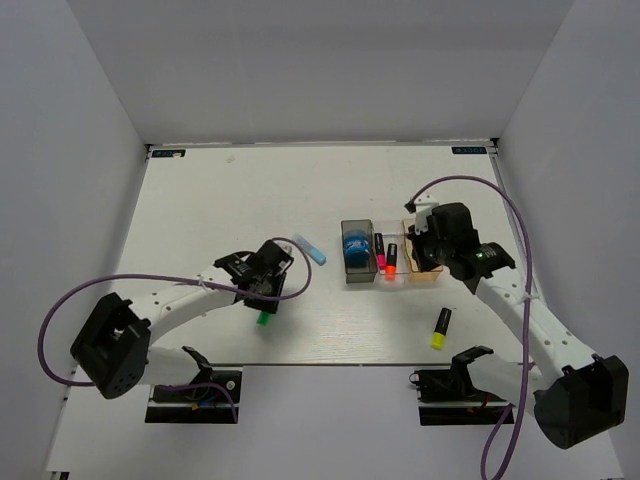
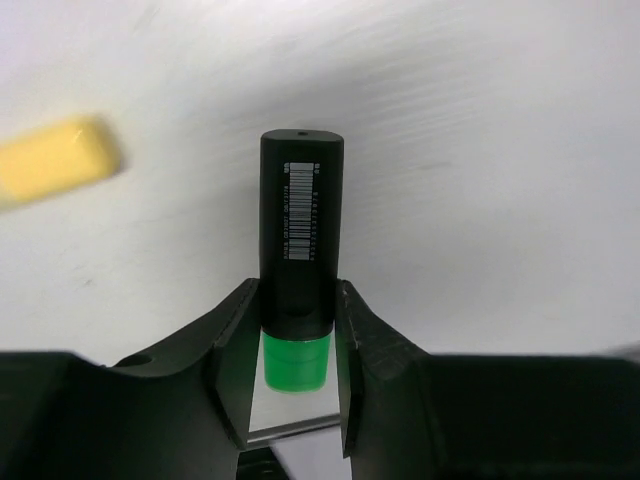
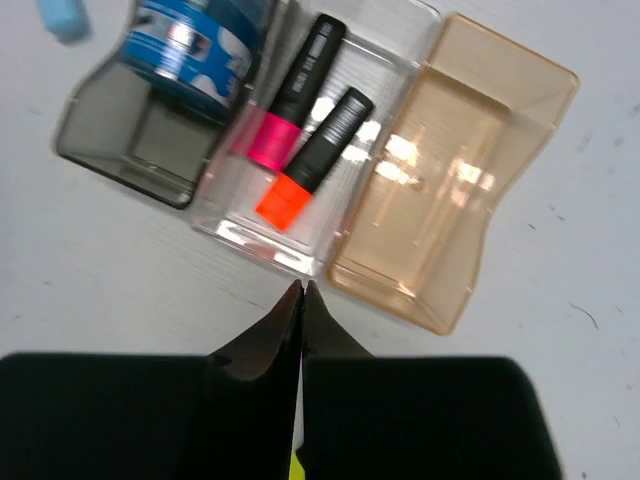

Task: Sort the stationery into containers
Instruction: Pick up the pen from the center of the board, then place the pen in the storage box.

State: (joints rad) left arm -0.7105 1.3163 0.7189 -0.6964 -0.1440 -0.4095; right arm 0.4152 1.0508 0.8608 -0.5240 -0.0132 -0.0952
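My left gripper is shut on a black marker with a green cap, its fingers pressed on both sides of the body. A small cream-yellow piece lies beside it. Three joined bins stand in a row. The smoky one holds the blue cylinder. The clear one holds a pink-capped marker and an orange-capped marker. The tan one looks empty. My right gripper is shut and empty over the tan bin.
A light-blue stick lies on the table left of the bins. A yellow-capped marker lies in front of the bins near the right arm. White walls enclose the table on three sides.
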